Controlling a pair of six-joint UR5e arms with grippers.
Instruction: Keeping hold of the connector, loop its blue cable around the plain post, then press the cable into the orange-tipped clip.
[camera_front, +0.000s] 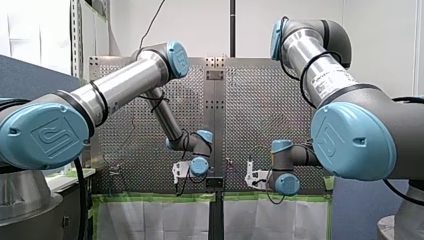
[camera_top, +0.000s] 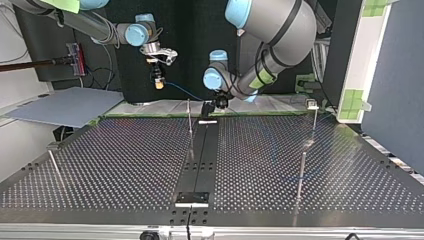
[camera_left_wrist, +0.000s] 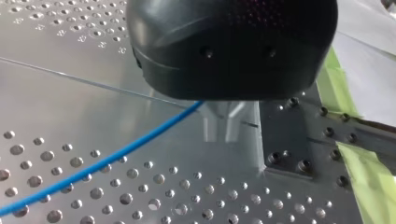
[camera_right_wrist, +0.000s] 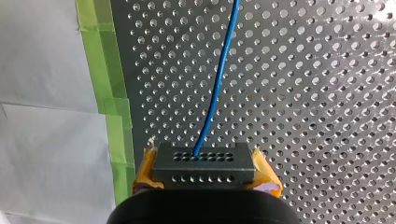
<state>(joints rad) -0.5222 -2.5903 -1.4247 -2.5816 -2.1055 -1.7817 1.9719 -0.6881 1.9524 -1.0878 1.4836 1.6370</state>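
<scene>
Right end effector (camera_right_wrist: 205, 164): yellow pads clamped on the black perforated rectangular connector (camera_right_wrist: 204, 170), aloft, left of centre in the top view.
Thin blue cable (camera_right_wrist: 216, 84): leaves the connector's face, crosses over the perforated metal table (camera_right_wrist: 327, 102), and runs on past the left end effector (camera_left_wrist: 229, 127).
Left end effector: low over the table, seemingly at the cable; open or closed cannot be told.

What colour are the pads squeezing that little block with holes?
The pads are yellow-orange, either side of the dark connector; the right wrist view shows them best.
</scene>
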